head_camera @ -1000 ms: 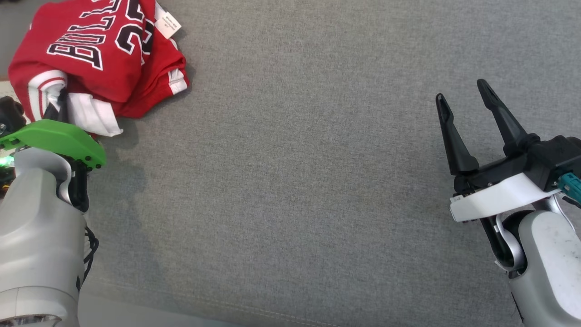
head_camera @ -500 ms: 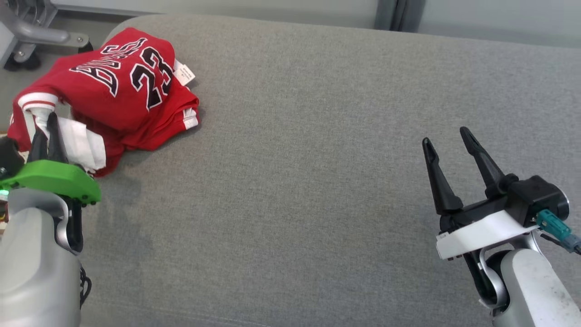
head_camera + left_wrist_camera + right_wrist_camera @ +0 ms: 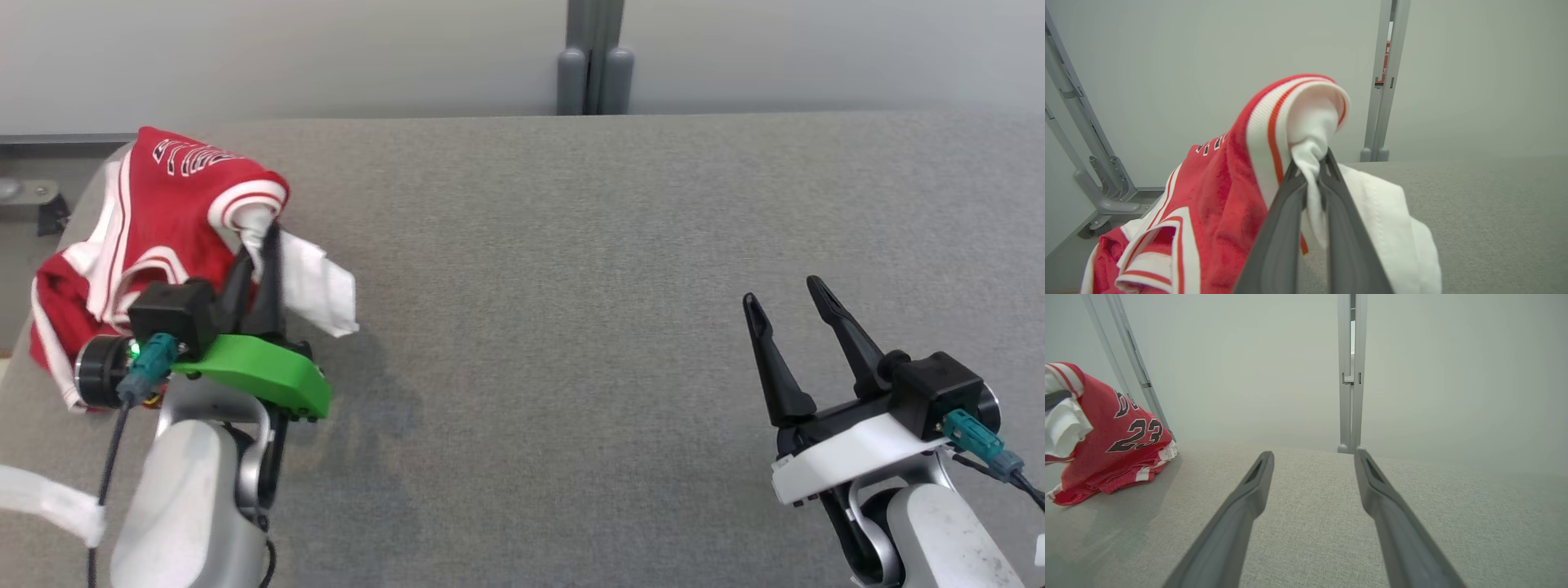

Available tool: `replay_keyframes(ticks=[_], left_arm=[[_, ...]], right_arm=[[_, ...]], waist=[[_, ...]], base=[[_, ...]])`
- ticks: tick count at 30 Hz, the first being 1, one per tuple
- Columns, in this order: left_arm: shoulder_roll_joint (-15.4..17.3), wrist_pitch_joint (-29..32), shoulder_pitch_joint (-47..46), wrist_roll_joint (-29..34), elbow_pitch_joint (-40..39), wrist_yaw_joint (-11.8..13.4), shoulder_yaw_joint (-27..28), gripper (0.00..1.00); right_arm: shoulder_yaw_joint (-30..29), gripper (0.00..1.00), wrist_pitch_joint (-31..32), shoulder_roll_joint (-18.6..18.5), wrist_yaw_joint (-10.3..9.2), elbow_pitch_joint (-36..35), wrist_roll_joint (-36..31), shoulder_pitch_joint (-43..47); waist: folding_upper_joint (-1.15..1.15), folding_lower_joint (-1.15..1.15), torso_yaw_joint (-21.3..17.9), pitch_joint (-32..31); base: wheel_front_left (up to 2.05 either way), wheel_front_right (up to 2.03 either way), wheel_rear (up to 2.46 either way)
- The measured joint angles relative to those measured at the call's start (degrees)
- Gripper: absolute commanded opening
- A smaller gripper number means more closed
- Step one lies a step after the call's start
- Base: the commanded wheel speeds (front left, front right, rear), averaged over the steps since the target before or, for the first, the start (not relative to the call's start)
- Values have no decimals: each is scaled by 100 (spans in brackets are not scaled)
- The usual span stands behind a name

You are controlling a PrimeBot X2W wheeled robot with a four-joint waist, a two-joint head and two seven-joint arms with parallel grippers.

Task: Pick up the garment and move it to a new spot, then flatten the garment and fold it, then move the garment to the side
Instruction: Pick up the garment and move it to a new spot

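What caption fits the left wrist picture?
Left gripper shut on the red jersey, bunched above the grey fabric surface.

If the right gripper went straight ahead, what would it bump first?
Likely nothing nearby: the right gripper points over bare cushion toward the grey post beyond. The red jersey sits far to its left.

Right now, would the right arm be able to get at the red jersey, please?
Probably only with a long stretch. The jersey sits at the far left of the cushion, while the right pincer hangs open well off to the right. Nothing stands between them, but the left pincer is shut on it.
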Motion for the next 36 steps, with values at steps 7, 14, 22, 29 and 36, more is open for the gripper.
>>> replay_keyframes(ticks=[7,14,22,29,36], left_arm=[[-449,364,-146,186,-171,-163,-887,0],[-692,379,-777,235,136,-320,-2019,0],[-725,199,-1272,-400,799,-294,-3529,0],[-727,-316,-1562,-797,1112,8,-3950,100],[-698,-793,-1585,-923,1152,386,-3676,100]], right_arm=[[-9,100,-22,19,0,-48,35,-108],[-75,100,-191,124,0,74,111,-283],[-55,100,-438,268,0,350,198,-551],[-32,100,-513,281,-1,536,194,-640],[41,100,-527,149,-1,589,148,-619]], waist=[[0,0,-776,80],[0,0,-1530,388],[0,0,-2256,1051],[0,0,-2453,1390],[0,0,-2276,1264]], base=[[0,0,0],[0,0,0],[0,0,0],[0,0,0],[0,0,0]])
